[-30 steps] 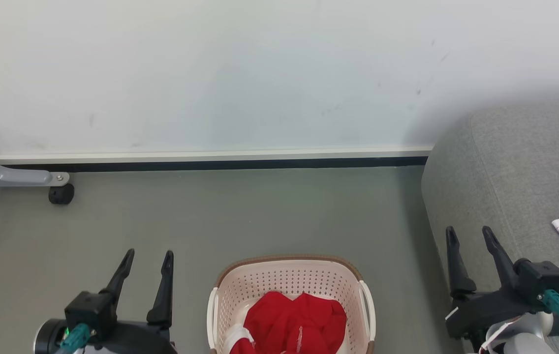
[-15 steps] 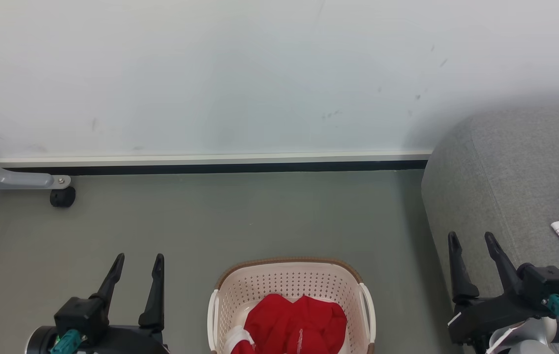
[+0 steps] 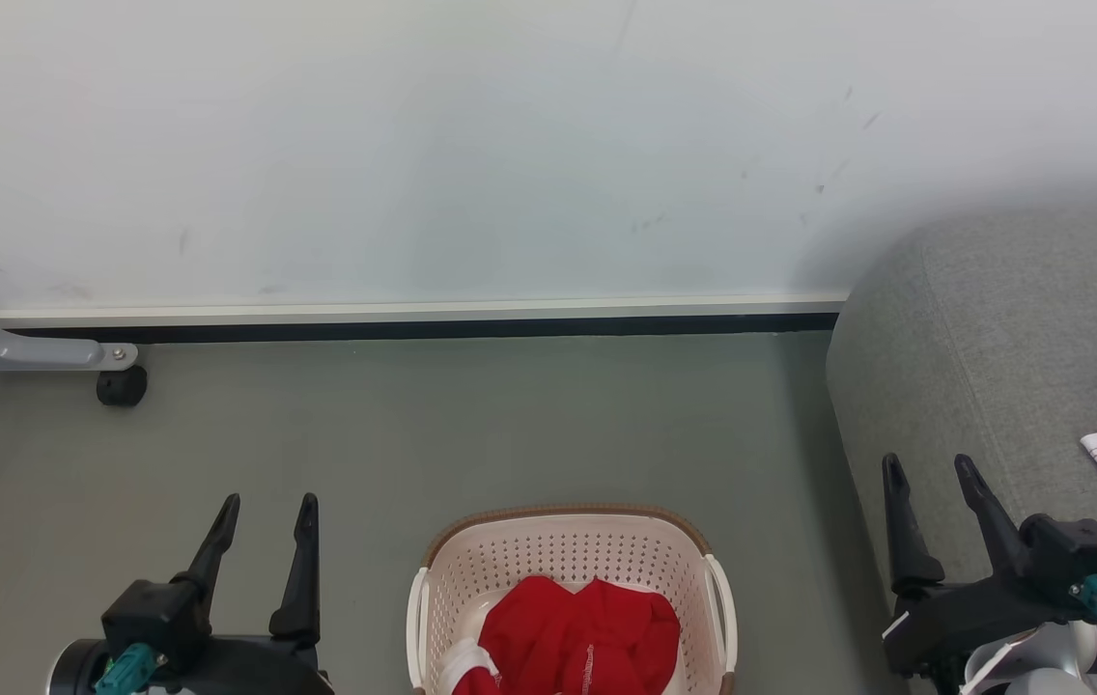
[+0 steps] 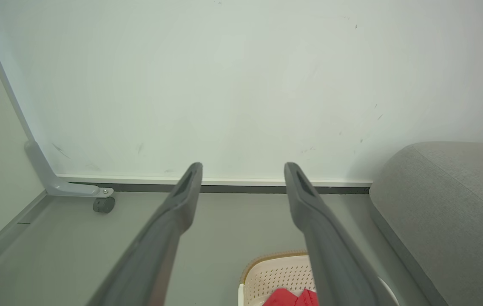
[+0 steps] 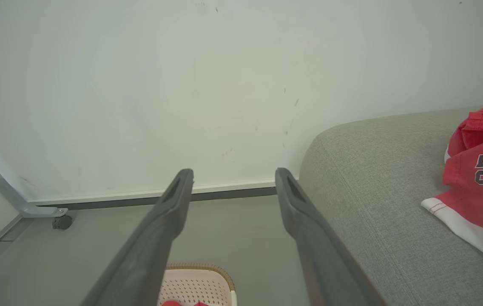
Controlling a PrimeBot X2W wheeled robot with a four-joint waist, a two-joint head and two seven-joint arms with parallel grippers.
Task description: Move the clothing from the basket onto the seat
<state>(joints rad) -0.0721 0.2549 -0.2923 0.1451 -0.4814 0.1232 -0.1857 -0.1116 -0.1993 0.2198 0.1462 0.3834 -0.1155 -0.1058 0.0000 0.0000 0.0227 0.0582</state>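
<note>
A cream-white perforated plastic laundry basket with a brown woven-look rim sits on the grey floor, and a heap of soft red garments with white trim lies inside it. To the basket's right stands a large grey woven-fabric sofa, where one red garment with a white hem and dark printed numbers lies. The task looks partly done: one piece is on the seat and the heap is yet to be moved. The left gripper hovers left of the basket and the right gripper right of it, both with fingers spread and empty.
</note>
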